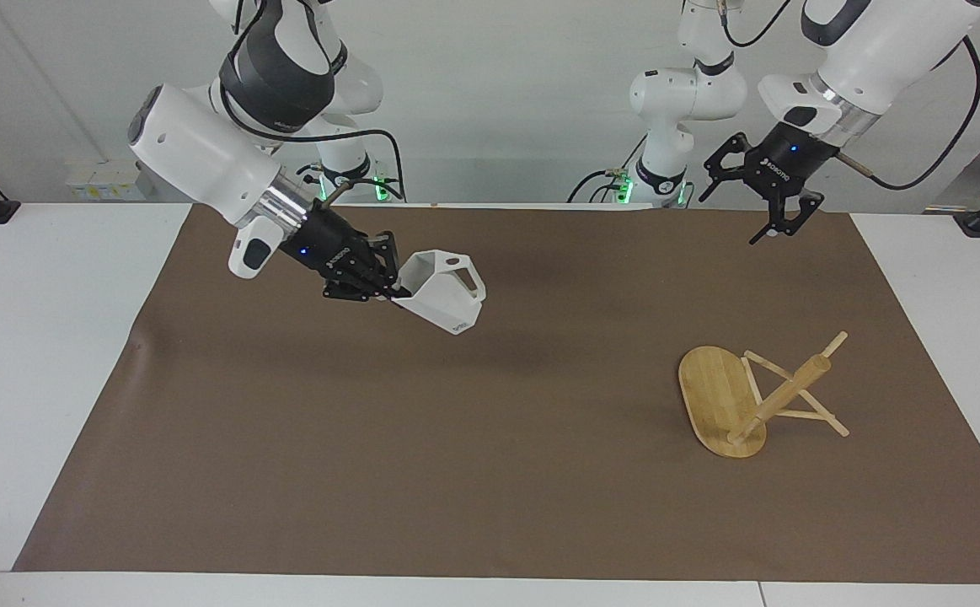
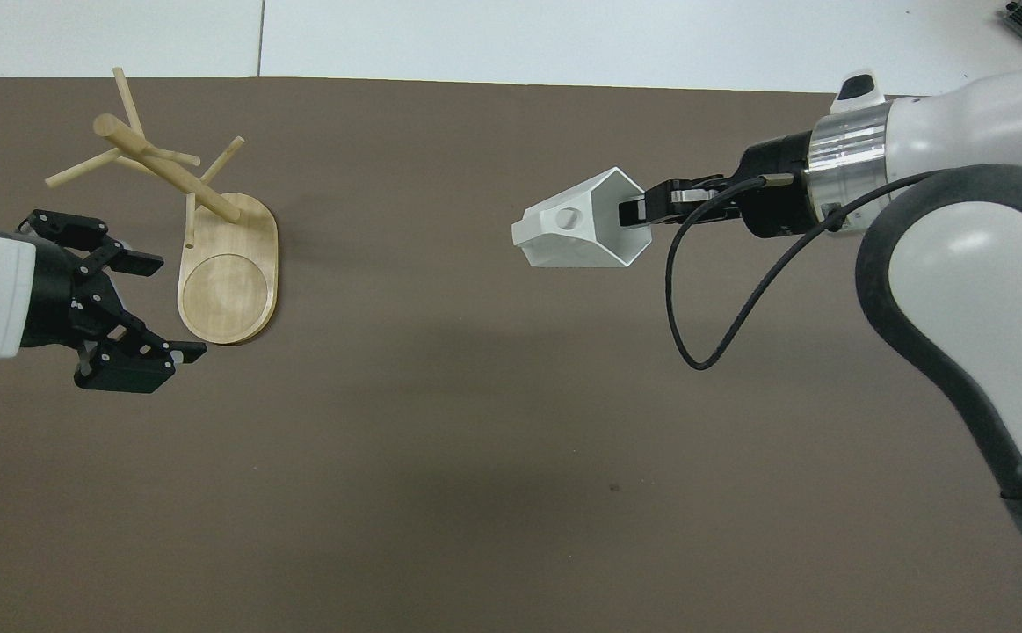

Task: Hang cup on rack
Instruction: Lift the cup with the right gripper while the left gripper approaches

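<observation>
Facing view: the right gripper (image 1: 390,289) is clamped on the rim of the cup (image 1: 443,291), a white faceted mug with a hexagonal mouth, held tilted in the air above the brown paper mat (image 1: 490,472). The rack (image 1: 759,396), pale bamboo, stands upright toward the left arm's end, its oval base flat on the mat and its thin pegs splayed. The left gripper (image 1: 757,202) hangs over the mat, fingers spread, holding nothing.

Overhead view: the cup (image 2: 576,233) shows its blocky handle with a round hole. The right gripper (image 2: 638,211) pinches the rim. The left gripper (image 2: 155,308) gapes beside the rack (image 2: 212,255).
</observation>
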